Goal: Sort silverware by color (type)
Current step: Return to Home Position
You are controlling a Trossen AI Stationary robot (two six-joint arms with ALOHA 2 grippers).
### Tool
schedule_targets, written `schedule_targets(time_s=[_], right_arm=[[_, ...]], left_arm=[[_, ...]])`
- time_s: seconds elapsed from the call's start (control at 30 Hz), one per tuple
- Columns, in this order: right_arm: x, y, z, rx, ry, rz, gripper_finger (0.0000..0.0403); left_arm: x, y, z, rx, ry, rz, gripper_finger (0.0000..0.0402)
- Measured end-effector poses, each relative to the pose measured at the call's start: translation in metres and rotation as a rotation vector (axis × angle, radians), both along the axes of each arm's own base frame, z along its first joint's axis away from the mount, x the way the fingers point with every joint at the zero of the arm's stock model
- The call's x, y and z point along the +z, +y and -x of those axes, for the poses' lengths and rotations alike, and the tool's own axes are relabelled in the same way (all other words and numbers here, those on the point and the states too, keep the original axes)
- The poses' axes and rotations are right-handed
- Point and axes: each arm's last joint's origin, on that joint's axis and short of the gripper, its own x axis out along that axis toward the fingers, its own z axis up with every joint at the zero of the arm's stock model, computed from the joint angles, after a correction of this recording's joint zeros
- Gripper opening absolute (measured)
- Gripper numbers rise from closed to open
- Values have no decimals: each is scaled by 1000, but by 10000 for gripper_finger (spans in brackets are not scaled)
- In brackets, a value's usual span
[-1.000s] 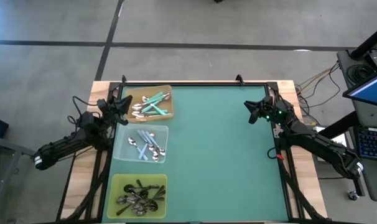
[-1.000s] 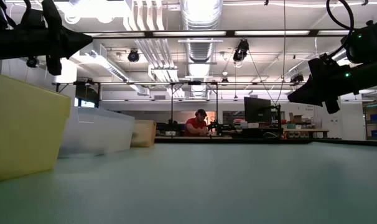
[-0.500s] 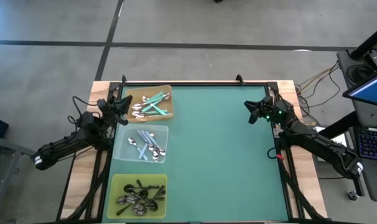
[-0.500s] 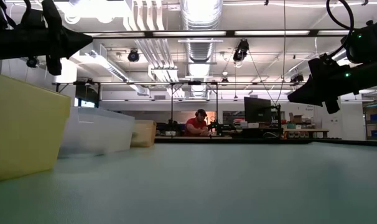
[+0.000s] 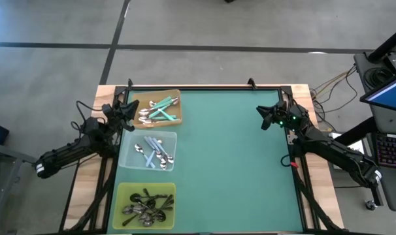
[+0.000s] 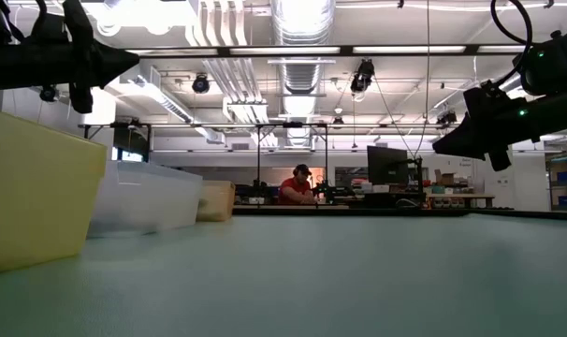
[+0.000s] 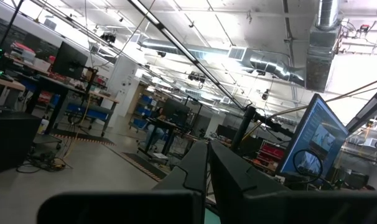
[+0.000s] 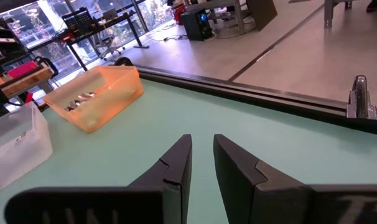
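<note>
The spoons lie sorted in three trays along the table's left side. Mint-teal spoons fill the orange tray at the far end. Pale blue spoons lie in the clear tray, and black spoons in the yellow tray at the near end. My left gripper hovers shut at the orange tray's left rim, raised above the table. My right gripper hangs over the table's far right part, its fingers a narrow gap apart, holding nothing.
The green table top stretches bare from the trays to its right edge, inside a black frame rail. In the low view the yellow tray stands nearest, with the clear one behind it. A person sits far off in the room.
</note>
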Motion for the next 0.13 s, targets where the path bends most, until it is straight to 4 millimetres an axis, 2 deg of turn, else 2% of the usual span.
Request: schedule_targets(time_s=[0.13], right_arm=[[0, 0, 0, 0, 0, 0, 59]], left_arm=[[0, 0, 0, 1, 0, 0, 2]])
